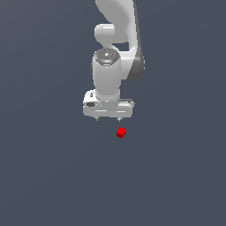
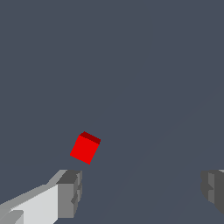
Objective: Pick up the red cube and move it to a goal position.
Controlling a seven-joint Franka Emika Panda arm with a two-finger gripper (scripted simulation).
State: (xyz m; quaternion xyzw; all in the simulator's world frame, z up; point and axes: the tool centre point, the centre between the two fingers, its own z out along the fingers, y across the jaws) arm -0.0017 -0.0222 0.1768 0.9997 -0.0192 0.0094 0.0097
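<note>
1. The small, bright red solid cube [image 1: 121, 132] has plain, unmarked faces. In the exterior view it sits just below the centre of the frame, turned so that a corner points down the picture, with a lighter top face and darker sides.
2. In the wrist view the same red cube [image 2: 85, 148] shows one broad, bright face and a narrow, darker strip along one edge. It is tilted in the frame rather than square to it.
3. The cube rests on the flat, dark grey-blue desk [image 1: 48, 176], which fills the background of both views with no markings.
4. The white Franka end effector [image 1: 108, 118] hangs from the glossy white arm [image 1: 115, 31], which comes in from the top centre of the exterior view. Its two short finger tips point down the frame.
5. The end effector stands open: in the wrist view the two dark grey pads [image 2: 70, 193] are well apart, one at lower left and one at the lower right edge, with bare desk between them.
6. The cube is not between the fingers. In the exterior view it lies just below the end effector, towards the exterior view's right, apart from it. It is much narrower than the end effector.
7. No container appears in either view.
</note>
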